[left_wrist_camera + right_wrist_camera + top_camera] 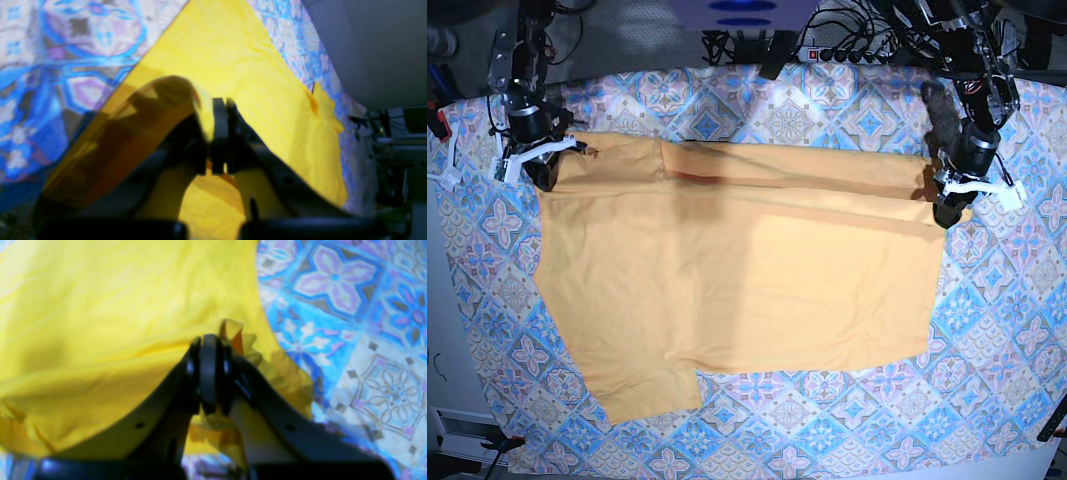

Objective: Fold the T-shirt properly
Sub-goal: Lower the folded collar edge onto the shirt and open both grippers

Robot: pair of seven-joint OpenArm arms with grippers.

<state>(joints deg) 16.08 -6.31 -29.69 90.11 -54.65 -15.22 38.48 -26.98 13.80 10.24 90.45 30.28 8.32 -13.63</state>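
The yellow-orange T-shirt [737,280] lies spread on the patterned cloth, and its far edge is lifted into a long fold running between the two grippers. My left gripper [949,205] is at the base view's right end of that fold. In the left wrist view it [223,104] is shut on a raised edge of the T-shirt [240,56]. My right gripper [545,165] is at the left end. In the right wrist view it [208,340] is shut on a bunched edge of the T-shirt [110,306]. One sleeve [642,385] sticks out at the front left.
The blue-and-pink tile-patterned cloth [827,110] covers the table around the shirt and shows in both wrist views [76,50] [350,323]. Cables and a power strip [827,45] lie beyond the table's left edge.
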